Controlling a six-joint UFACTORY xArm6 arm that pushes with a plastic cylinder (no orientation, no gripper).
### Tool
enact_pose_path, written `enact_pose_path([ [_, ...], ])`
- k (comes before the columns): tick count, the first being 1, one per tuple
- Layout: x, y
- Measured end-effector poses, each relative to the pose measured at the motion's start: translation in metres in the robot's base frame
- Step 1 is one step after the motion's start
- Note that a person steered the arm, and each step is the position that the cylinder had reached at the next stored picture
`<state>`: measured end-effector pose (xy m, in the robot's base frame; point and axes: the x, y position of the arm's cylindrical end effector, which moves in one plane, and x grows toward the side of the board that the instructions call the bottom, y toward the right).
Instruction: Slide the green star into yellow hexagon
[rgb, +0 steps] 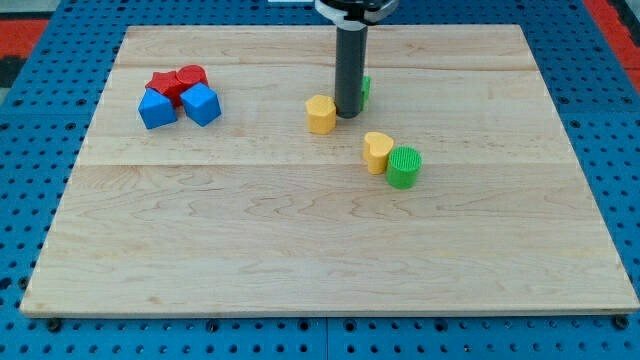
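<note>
I have no claw to open or close, only my tip (348, 114), just right of the yellow hexagon (320, 114), hiding most of the green star (366, 88) behind.

Nothing here can be read — no letters, numbers, labels or brand marks on the wooden board (320, 250), on the coloured blocks, on the dark rod or on the blue pegboard (40, 160) around it — only plain surfaces
</note>
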<state>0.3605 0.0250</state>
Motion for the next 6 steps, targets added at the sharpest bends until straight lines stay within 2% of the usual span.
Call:
enact_pose_path([
  [1,-0.004,0.092],
  [2,-0.053,0.091],
  [3,-0.055,0.033],
  [4,-0.017,0.033],
  [5,-0.022,0.024],
  [6,-0.079,0.028],
])
